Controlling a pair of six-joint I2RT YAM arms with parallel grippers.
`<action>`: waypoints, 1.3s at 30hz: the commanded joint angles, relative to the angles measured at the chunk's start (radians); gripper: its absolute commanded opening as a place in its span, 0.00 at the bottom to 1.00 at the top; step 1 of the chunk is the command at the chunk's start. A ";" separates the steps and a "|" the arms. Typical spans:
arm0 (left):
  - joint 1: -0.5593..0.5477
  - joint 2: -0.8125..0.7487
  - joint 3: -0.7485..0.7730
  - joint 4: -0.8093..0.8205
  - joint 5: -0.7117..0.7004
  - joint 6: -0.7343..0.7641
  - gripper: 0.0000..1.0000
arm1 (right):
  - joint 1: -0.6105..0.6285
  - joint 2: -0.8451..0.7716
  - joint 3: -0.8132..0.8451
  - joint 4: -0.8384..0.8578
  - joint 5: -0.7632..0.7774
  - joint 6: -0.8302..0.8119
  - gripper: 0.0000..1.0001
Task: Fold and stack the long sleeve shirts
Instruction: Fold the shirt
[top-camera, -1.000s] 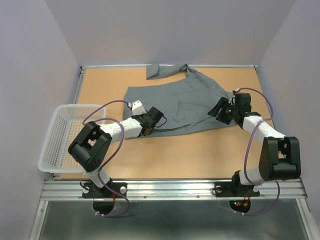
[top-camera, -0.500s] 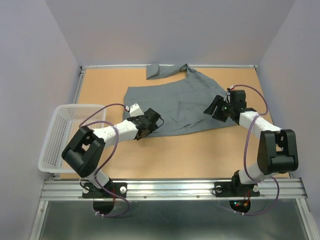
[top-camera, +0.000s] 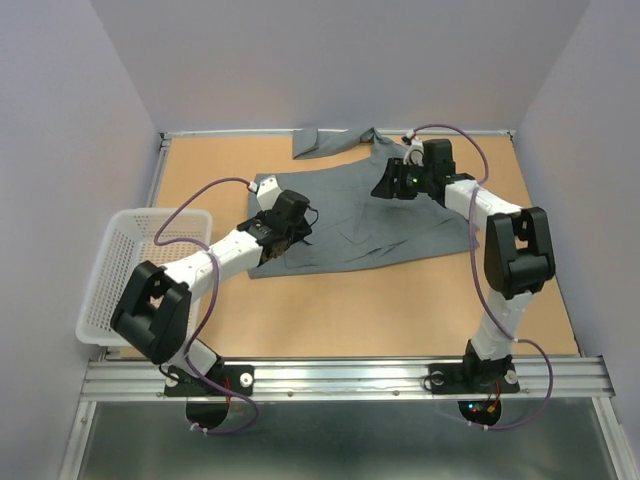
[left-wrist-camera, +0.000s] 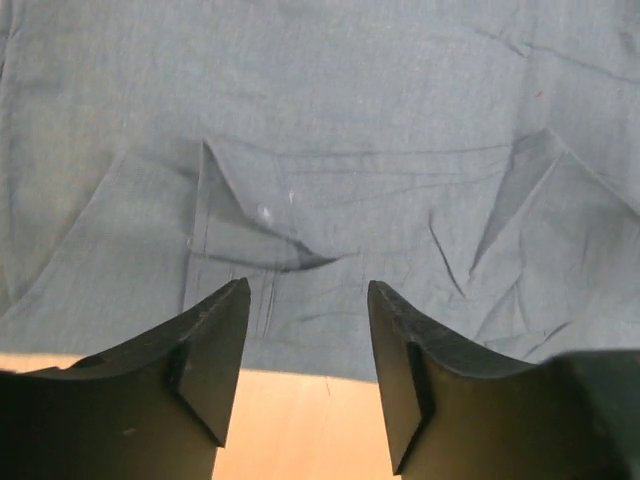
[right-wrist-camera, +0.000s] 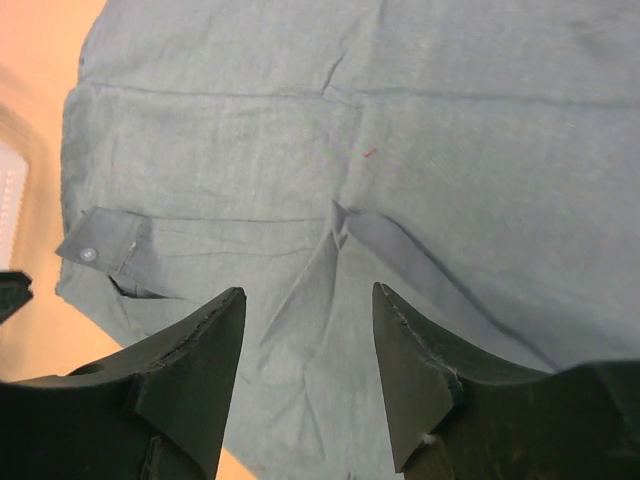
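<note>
AT THE FOLDING TABLE: Seen from overhead, the grey shirt (top-camera: 350, 215) lies spread at the centre of the worktop (top-camera: 400, 300). Its long axis runs left to right across the frame, and one sleeve (top-camera: 320, 142) trails off toward the top edge. My left fingers (left-wrist-camera: 210, 350), wide apart and holding nothing, hang over the left part of the shirt. The cloth lies straight ahead of their tips, with bare wood showing between them. My right fingers (right-wrist-camera: 190, 360), equally wide and empty, hang over the upper-right part of the shirt, with a buttoned cuff (right-wrist-camera: 100, 240) off to their left. I judge each arm nearest its own end of the shirt, so the coming fold would turn on that left-right axis. From overhead the right arm covers part of the cloth, and I cannot find the collar in any view. A white basket (top-camera: 150, 213) stands at the left.
</note>
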 joint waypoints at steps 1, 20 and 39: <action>0.038 0.103 0.078 0.108 0.067 0.105 0.51 | 0.018 0.106 0.125 0.033 -0.070 -0.070 0.59; 0.099 0.243 0.011 0.168 0.153 0.134 0.33 | 0.032 0.307 0.182 0.035 -0.072 -0.071 0.52; 0.139 0.164 -0.129 0.177 0.138 0.092 0.24 | -0.097 0.221 0.137 0.070 -0.014 0.045 0.51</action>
